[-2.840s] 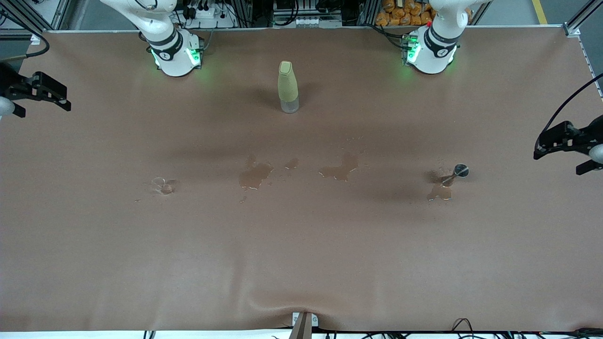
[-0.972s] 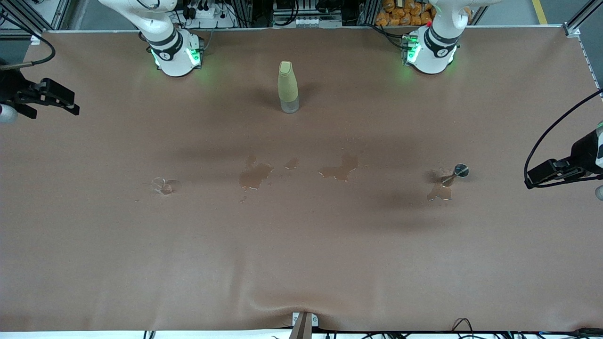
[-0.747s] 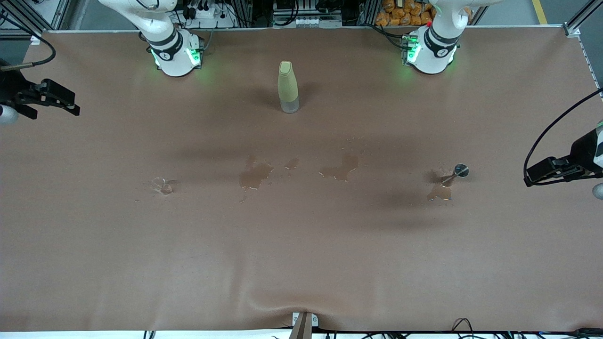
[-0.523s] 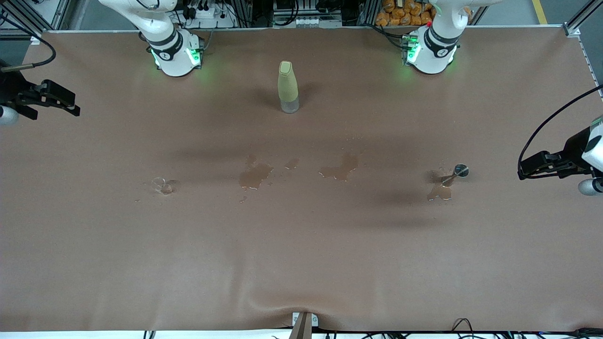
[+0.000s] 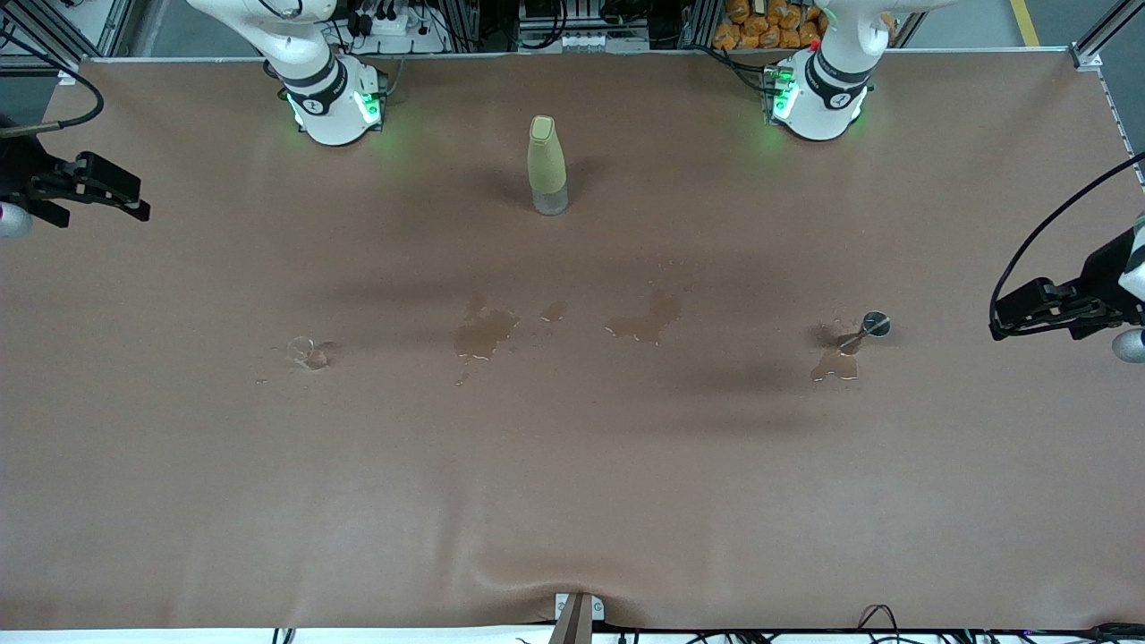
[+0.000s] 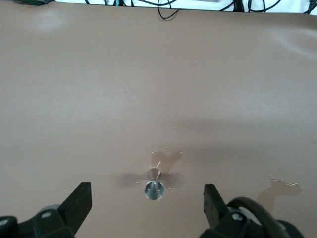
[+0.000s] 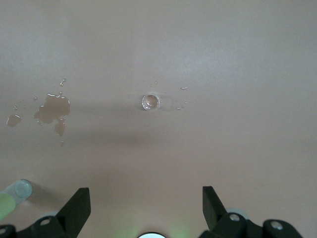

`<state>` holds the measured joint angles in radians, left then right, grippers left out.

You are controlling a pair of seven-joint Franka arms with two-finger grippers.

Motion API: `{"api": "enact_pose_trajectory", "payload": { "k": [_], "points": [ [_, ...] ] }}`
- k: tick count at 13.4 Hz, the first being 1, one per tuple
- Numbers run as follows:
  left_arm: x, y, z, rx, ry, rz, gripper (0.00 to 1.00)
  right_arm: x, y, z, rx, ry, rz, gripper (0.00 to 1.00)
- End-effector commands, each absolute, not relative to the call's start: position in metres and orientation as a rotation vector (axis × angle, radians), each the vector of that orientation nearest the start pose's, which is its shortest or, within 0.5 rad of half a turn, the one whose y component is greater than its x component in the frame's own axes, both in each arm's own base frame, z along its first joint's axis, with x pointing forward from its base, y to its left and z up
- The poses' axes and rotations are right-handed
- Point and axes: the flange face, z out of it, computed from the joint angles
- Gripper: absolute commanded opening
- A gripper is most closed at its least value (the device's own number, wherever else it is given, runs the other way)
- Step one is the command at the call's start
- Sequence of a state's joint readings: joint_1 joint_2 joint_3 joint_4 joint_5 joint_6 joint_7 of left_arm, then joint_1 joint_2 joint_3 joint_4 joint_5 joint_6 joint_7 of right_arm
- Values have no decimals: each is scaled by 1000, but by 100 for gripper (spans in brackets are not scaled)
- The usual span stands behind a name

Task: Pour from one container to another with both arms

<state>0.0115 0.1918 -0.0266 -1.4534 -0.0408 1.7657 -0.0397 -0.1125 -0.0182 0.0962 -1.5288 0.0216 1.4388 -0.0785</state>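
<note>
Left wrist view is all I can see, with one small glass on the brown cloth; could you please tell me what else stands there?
Observer: A tall green bottle stands upright, farther from the front camera than your stemmed glass.
Operator: Thank you; is there a second glass?
Observer: Yes, a small clear glass sits toward the right arm's end of the table.
Operator: And the right gripper?
Observer: The right gripper hovers open over that end, holding nothing.

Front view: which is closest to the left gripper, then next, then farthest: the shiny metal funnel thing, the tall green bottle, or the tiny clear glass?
The left gripper hangs at the left arm's end of the table.
1. Small shiny metal funnel, at that same end, by a puddle.
2. Tall pale green bottle, mid-table, between the arm bases.
3. Tiny clear glass, toward the right arm's end.
</note>
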Motion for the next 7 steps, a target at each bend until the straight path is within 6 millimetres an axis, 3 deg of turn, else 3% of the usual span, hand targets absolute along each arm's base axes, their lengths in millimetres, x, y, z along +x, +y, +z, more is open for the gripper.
{"api": "enact_pose_trajectory", "payload": {
  "k": [1,7],
  "points": [
    [626,-17,595,-3190,-73,-195,100,537,-7,647,-3102,-65,103,100],
    [626,-18,595,-3189,-95,-194,100,542,-5,643,-3103,-74,91,100]
  ]
}}
